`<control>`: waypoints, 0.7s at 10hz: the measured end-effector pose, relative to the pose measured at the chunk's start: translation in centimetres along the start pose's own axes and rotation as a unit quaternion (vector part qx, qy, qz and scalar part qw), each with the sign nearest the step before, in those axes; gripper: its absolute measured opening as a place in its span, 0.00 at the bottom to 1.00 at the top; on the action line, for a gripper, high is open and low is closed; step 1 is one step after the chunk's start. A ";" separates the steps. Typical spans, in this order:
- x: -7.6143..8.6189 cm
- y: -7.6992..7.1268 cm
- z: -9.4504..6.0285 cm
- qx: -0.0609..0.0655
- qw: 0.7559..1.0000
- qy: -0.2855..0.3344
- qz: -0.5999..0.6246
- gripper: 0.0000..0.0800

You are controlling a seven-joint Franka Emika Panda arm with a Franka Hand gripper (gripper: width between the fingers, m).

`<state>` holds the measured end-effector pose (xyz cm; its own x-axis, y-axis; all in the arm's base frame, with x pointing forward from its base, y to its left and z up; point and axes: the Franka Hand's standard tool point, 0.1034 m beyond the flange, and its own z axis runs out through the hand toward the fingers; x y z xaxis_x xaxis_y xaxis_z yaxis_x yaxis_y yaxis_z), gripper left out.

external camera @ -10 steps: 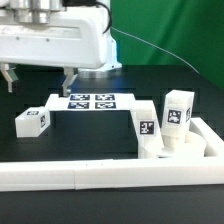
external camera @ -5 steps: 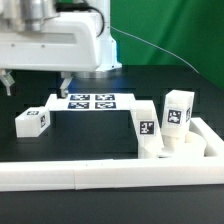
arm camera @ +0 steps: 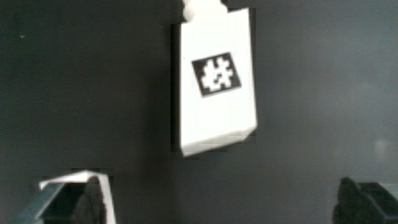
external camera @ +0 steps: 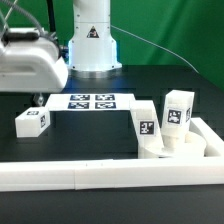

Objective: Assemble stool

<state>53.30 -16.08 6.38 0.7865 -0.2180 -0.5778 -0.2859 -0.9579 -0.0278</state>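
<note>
A loose white leg (external camera: 32, 121) with a tag lies on the black table at the exterior view's left. My gripper (external camera: 20, 98) hangs just above and behind it, open and empty. In the wrist view the leg (arm camera: 217, 85) lies lengthwise ahead of my gripper (arm camera: 222, 205), whose fingertips (arm camera: 75, 200) stand wide apart with only the table between them. At the exterior view's right, the round seat (external camera: 182, 148) rests against the rail. Two tagged legs stand upright on it, one (external camera: 145, 125) nearer the middle and one (external camera: 178, 108) further right.
The marker board (external camera: 90, 102) lies flat behind the middle of the table. A long white border rail (external camera: 100, 175) runs along the front and turns up at the right. The robot base (external camera: 92, 40) stands at the back.
The arm has swung to the exterior view's left and come down, from above the marker board to above the loose leg. The parts have not moved.
</note>
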 end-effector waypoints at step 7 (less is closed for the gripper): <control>-1.8 -0.8 3.5 0.014 0.993 -0.114 0.010 0.81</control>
<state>50.14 -14.30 4.59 0.6376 -0.1853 -0.7477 -0.3169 -0.9478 -0.0353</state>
